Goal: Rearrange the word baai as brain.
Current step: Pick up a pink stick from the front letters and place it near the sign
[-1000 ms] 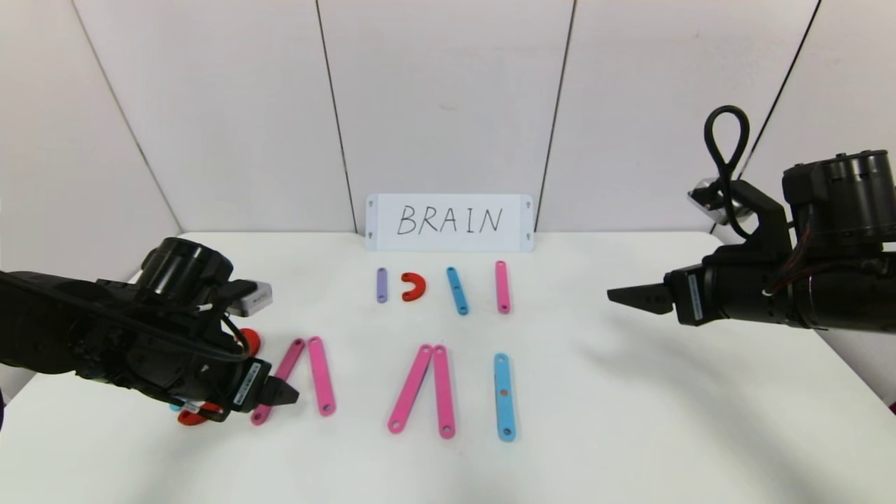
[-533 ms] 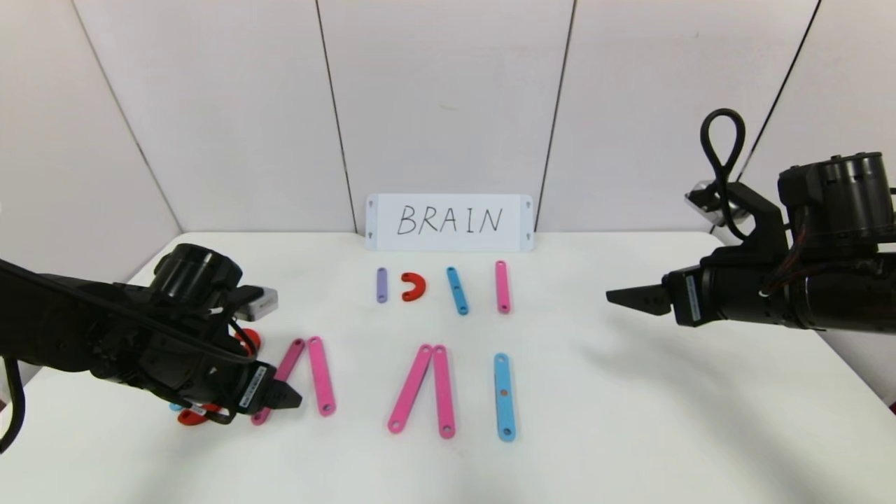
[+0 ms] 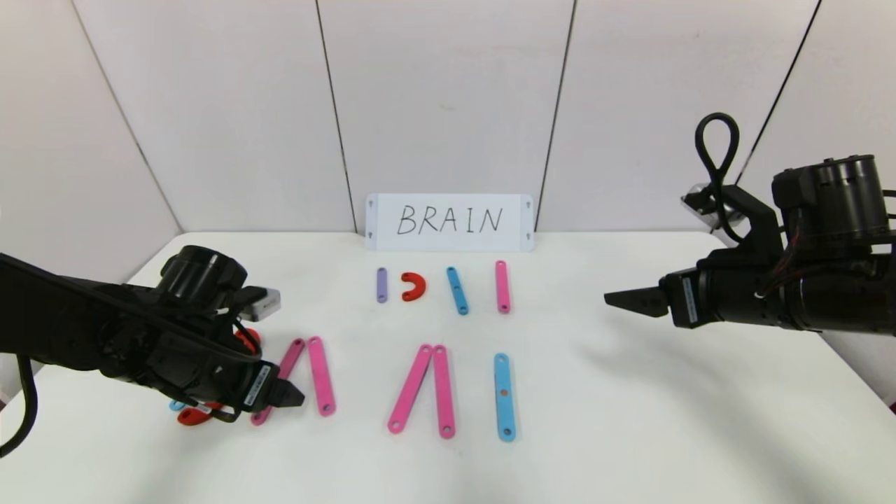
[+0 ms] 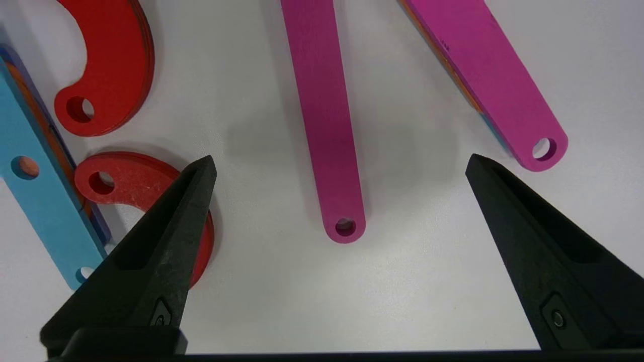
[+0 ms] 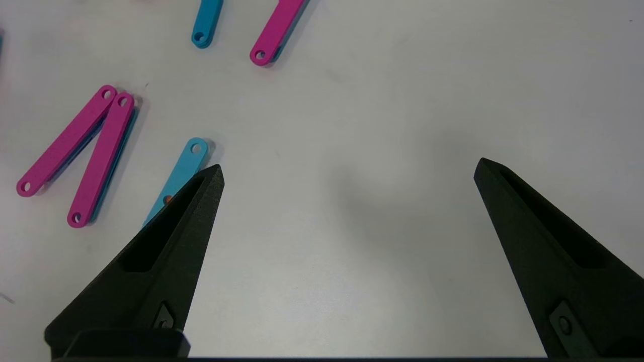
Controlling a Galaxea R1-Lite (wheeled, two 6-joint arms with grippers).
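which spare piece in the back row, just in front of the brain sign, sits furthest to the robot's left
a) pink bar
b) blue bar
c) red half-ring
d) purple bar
d: in the head view the purple bar is the leftmost piece of the back row, followed by the red half-ring, the blue bar and the pink bar, all in front of the sign.

Bright, even overhead light, soft shadows

The white table point(image 3: 630, 420) is evenly lit without glare; faint, diffuse shadows lie on it beneath each arm. The wall panel lines behind the table lean outward toward the head view's edges. The wrist views are sharp on the table surface.
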